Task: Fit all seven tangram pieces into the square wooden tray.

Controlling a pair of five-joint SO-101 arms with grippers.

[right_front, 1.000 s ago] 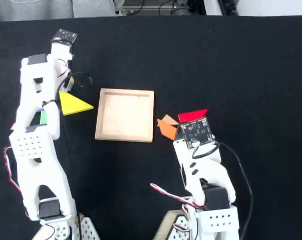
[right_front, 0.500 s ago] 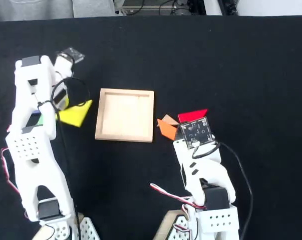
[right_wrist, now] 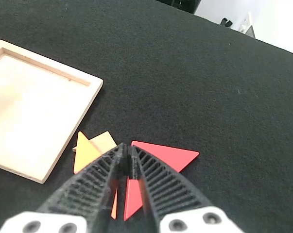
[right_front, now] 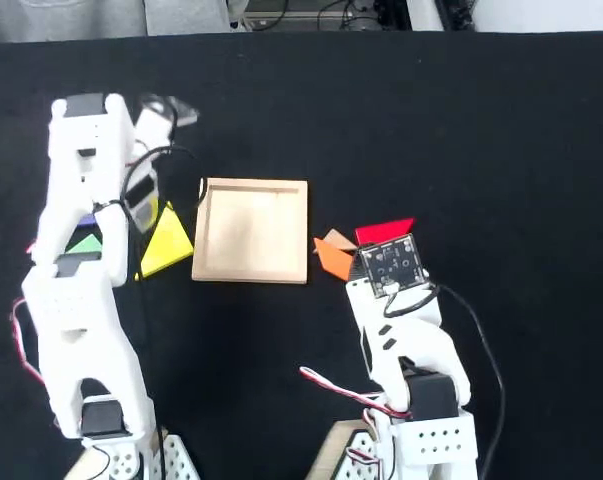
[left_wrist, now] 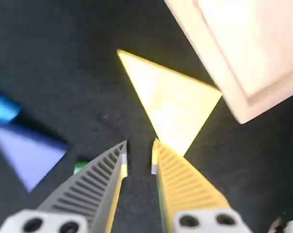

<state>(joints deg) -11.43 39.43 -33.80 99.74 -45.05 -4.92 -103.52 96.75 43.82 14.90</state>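
The square wooden tray [right_front: 249, 185] lies mid-table with nothing inside it. A yellow triangle [right_front: 167, 245] rests flat beside its left edge, one corner near the tray [left_wrist: 243, 63]. My left gripper [left_wrist: 139, 144] hovers low over the near corner of the yellow triangle [left_wrist: 173, 104], fingers slightly open with only black table in the gap. A purple triangle [left_wrist: 32, 155], a blue piece [left_wrist: 0, 111] and a green piece [right_front: 84, 242] lie by that arm. My right gripper [right_wrist: 127, 147] is shut, holding nothing, above a red triangle [right_wrist: 163, 155] and orange pieces [right_wrist: 88, 153].
Right of the tray sit the red triangle [right_front: 384, 230], an orange piece [right_front: 333, 258] and a paler orange piece [right_front: 333, 240], close together. Black cloth covers the table. Cables and equipment line the far edge.
The left arm swung toward the tray and the yellow triangle slid and turned, ending lower and closer to the tray's left edge. The right arm stayed still.
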